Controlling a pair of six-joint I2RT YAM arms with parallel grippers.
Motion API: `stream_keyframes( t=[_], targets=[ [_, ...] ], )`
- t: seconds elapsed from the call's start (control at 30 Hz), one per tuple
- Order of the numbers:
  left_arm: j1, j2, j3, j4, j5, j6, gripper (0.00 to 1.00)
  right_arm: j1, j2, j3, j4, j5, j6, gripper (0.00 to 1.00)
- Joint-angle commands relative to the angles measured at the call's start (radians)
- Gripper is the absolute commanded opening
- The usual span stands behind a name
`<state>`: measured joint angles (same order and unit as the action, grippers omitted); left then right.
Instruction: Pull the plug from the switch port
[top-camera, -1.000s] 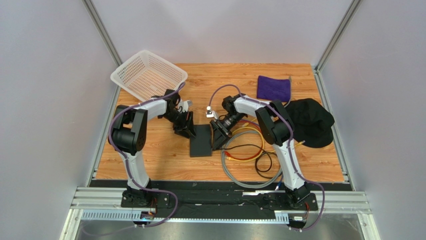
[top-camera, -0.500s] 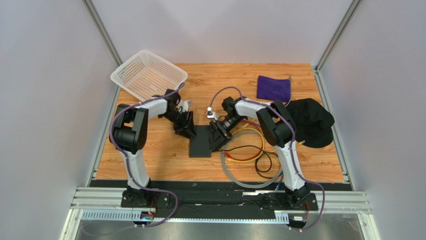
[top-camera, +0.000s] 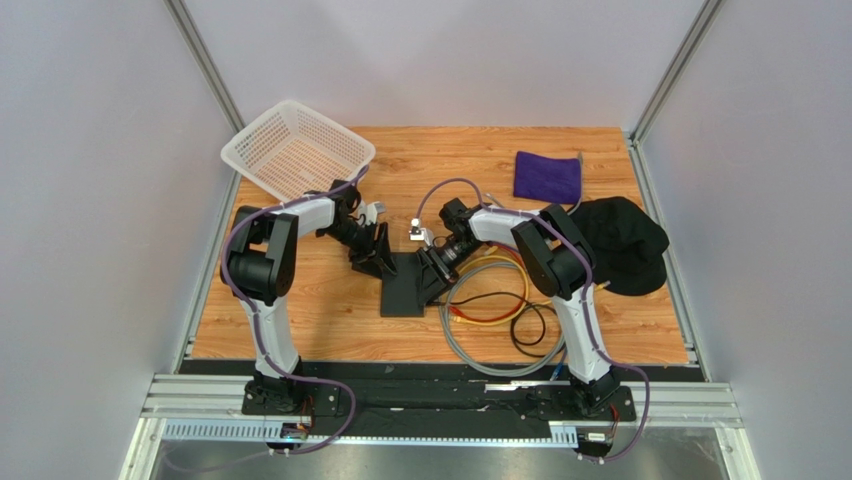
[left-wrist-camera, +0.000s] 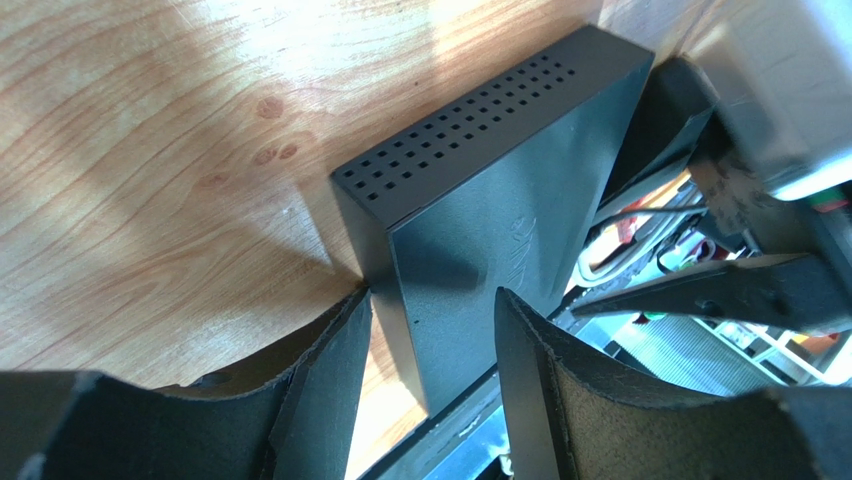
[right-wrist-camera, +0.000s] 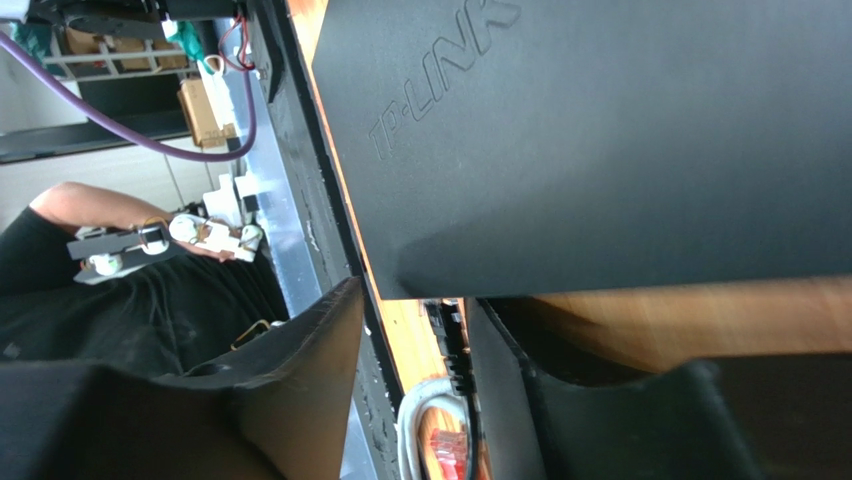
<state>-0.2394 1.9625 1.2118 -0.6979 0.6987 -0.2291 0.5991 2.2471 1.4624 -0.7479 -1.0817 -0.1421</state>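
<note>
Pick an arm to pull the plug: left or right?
Right, likely. The right fingers sit at the edge of the switch beside the cables; the left fingers straddle the far corner, better for bracing.

Smooth matt-black switch (top-camera: 405, 283) on a wood-grain desk (top-camera: 450, 160)

The switch casing is matt and even, with punched vent holes along one side and a raised logo on top. The desk's orange grain carries a slight sheen. The basket (top-camera: 295, 150) is white latticed plastic. The purple cloth (top-camera: 547, 176) and black cap (top-camera: 620, 240) look like soft, dull fabric. The left pincer (left-wrist-camera: 432, 330) has matt black, rough-edged fingers (left-wrist-camera: 325, 380).
</note>
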Motion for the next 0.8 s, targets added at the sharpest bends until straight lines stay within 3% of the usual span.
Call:
stream_keyframes(
  t=[0.0, 0.2, 0.43, 0.7, 0.77],
  targets=[
    [-0.006, 0.050, -0.011, 0.006, -0.074, 0.030, 0.59, 0.033, 0.120, -0.056, 0.148, 0.188, -0.108, 0.45],
    [-0.001, 0.053, -0.017, 0.006, -0.070, 0.047, 0.59, 0.033, 0.157, -0.007, 0.017, 0.047, -0.250, 0.48],
    [0.000, 0.073, -0.006, -0.002, -0.064, 0.051, 0.59, 0.033, 0.180, 0.018, -0.053, 0.020, -0.320, 0.50],
    [0.000, 0.078, 0.006, -0.009, -0.065, 0.060, 0.58, 0.033, 0.169, 0.000, -0.050, 0.020, -0.341, 0.40],
    [0.000, 0.078, 0.005, -0.008, -0.065, 0.060, 0.58, 0.033, 0.166, -0.001, -0.048, 0.023, -0.347, 0.24]
  ],
)
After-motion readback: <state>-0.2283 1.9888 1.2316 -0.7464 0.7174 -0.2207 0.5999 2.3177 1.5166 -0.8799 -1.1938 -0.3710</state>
